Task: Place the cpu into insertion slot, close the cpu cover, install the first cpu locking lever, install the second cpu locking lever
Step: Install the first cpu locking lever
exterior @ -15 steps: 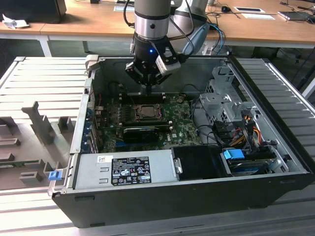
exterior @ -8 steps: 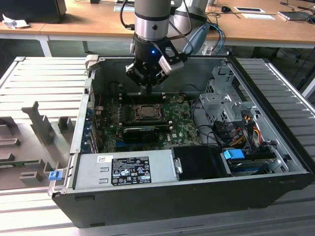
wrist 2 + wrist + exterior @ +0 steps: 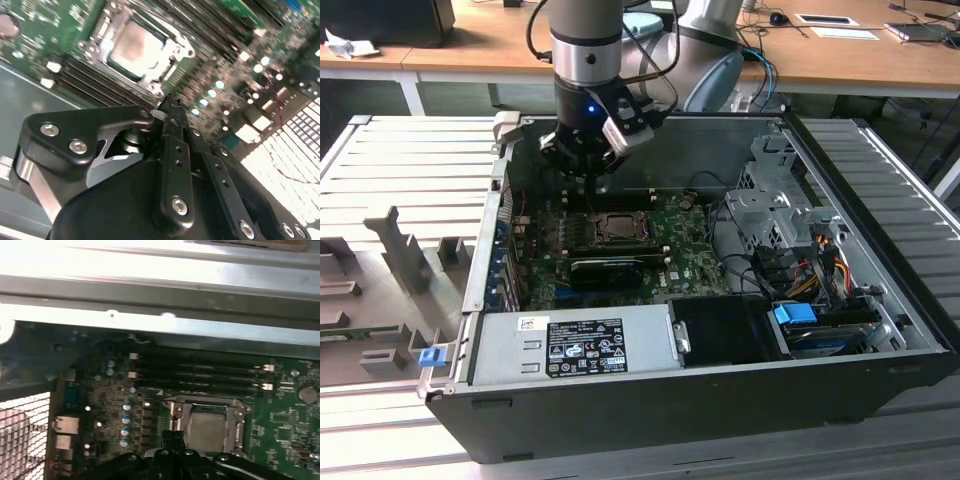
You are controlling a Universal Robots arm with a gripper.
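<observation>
The cpu (image 3: 134,44) shows its pale face, lying flat in the insertion slot (image 3: 120,69) on the green circuit board (image 3: 690,262). The silvery cpu cover (image 3: 101,44) lies flat around it, with the chip showing through its window. In the first wrist view the cpu (image 3: 205,429) and cover (image 3: 176,410) sit just ahead of the fingertips. My gripper (image 3: 170,102) hangs above the board beside the socket, toward the case's back wall, shut with nothing in it. In the exterior view the gripper (image 3: 588,178) is a little above and behind the cpu (image 3: 617,228).
The open computer case holds a grey power supply (image 3: 570,345) at the front, a metal drive cage (image 3: 770,200) and loose cables (image 3: 800,275) on the exterior view's right. Long black memory slots (image 3: 200,377) run beside the socket. The case's back wall (image 3: 150,290) is close by.
</observation>
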